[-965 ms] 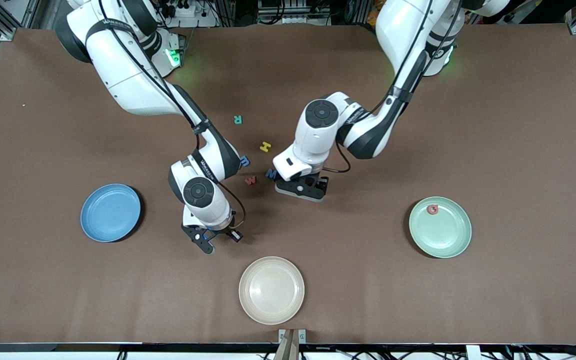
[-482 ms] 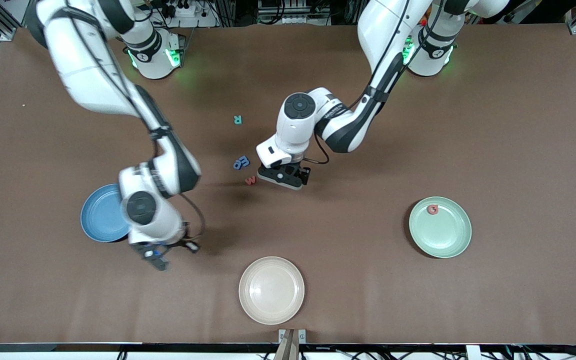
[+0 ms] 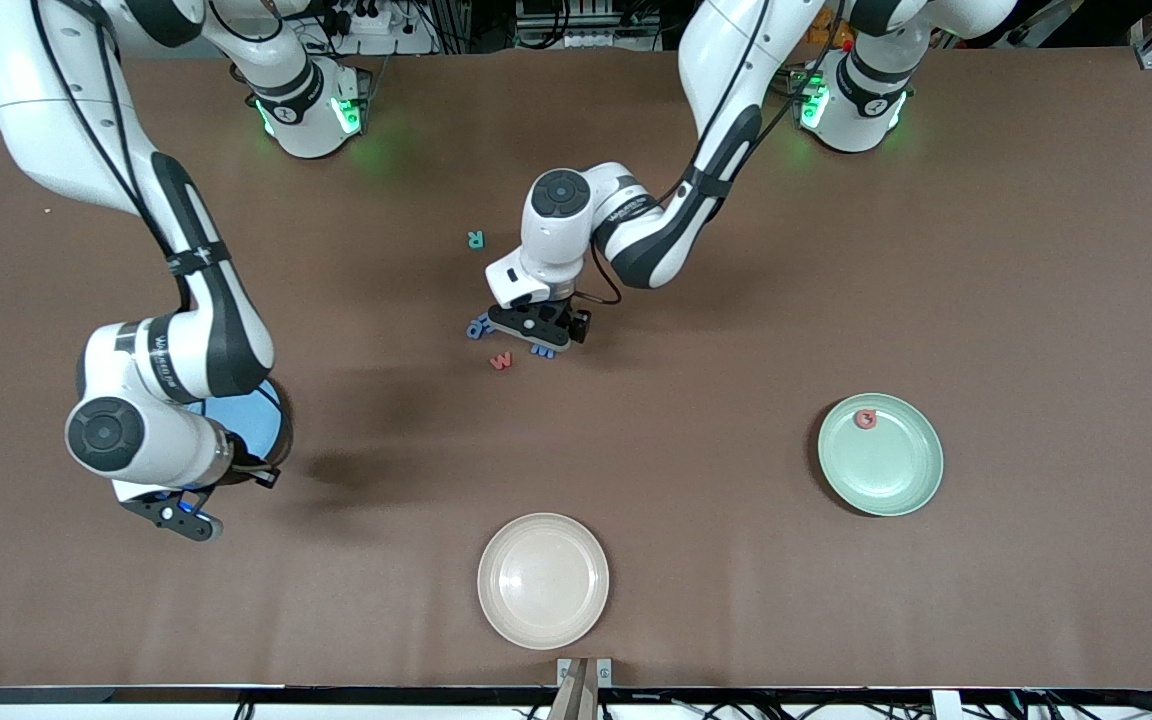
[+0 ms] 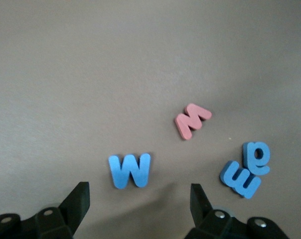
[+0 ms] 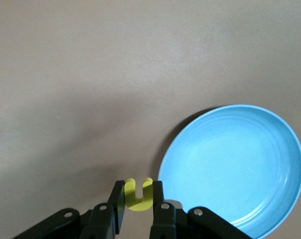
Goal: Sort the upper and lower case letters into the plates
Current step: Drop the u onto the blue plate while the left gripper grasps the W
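Note:
My right gripper point(image 5: 138, 193) is shut on a small yellow letter point(image 5: 138, 195), just off the rim of the sky blue plate point(image 5: 235, 167). In the front view this gripper point(image 3: 179, 516) hangs by the plate's point(image 3: 254, 420) camera-side edge, and the arm hides most of the plate. My left gripper point(image 4: 139, 196) is open and low over a blue W point(image 4: 130, 170), with a red letter point(image 4: 192, 120) and two blue letters point(image 4: 246, 175) beside it. In the front view it point(image 3: 533, 331) is over this cluster. A teal R point(image 3: 476, 239) lies nearer the bases. The mint plate point(image 3: 896, 475) holds one red letter point(image 3: 866, 419).
A cream-beige plate point(image 3: 543, 580) sits mid-table near the front camera's edge. The red letter point(image 3: 501, 360) and a blue letter point(image 3: 543, 350) show just camera-side of the left gripper. The brown table point(image 3: 716, 560) stretches bare between the plates.
My right arm swung from mid-table toward the right arm's end, to the blue plate, still holding the yellow letter. My left gripper moved over the letter cluster, toward the bases.

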Controlling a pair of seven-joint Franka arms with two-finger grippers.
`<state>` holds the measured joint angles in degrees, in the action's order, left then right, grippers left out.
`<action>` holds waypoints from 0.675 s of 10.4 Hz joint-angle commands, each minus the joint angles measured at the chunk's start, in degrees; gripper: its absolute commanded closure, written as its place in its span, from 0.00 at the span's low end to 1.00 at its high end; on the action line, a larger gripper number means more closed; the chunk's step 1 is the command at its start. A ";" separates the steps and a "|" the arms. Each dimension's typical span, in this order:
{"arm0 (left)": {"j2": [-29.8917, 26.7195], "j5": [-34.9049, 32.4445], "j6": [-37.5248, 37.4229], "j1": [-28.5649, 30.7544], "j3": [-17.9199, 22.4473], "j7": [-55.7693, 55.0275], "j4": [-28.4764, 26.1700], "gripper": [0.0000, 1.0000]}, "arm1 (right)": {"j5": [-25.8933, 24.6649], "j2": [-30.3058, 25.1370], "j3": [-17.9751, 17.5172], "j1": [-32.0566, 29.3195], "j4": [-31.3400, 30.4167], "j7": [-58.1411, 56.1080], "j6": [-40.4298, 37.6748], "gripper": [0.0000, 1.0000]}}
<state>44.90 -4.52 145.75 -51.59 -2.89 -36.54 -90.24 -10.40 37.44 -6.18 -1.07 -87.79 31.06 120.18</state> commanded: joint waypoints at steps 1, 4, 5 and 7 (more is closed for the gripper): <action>3.00 -1.28 0.67 -2.80 3.05 -2.75 1.91 0.14 | -0.76 -8.24 -0.76 -2.96 -15.61 -4.84 9.24 1.00; 3.62 -1.20 0.59 -2.99 4.20 -2.40 2.70 0.18 | -0.76 -10.72 -0.76 -6.91 -20.93 -12.23 12.44 1.00; 4.14 -1.11 0.59 -2.99 4.38 -2.49 3.31 0.21 | -0.76 -10.55 -0.76 -7.45 -20.84 -13.03 12.62 0.85; 4.58 -1.11 0.59 -2.99 4.47 -2.49 3.93 0.26 | -0.76 -10.11 -0.76 -7.45 -20.49 -13.04 12.62 0.00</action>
<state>48.18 -4.52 146.20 -53.90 0.88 -37.44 -88.19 -10.45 28.85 -6.10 -7.93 -106.40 18.45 132.00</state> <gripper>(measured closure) 0.220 0.648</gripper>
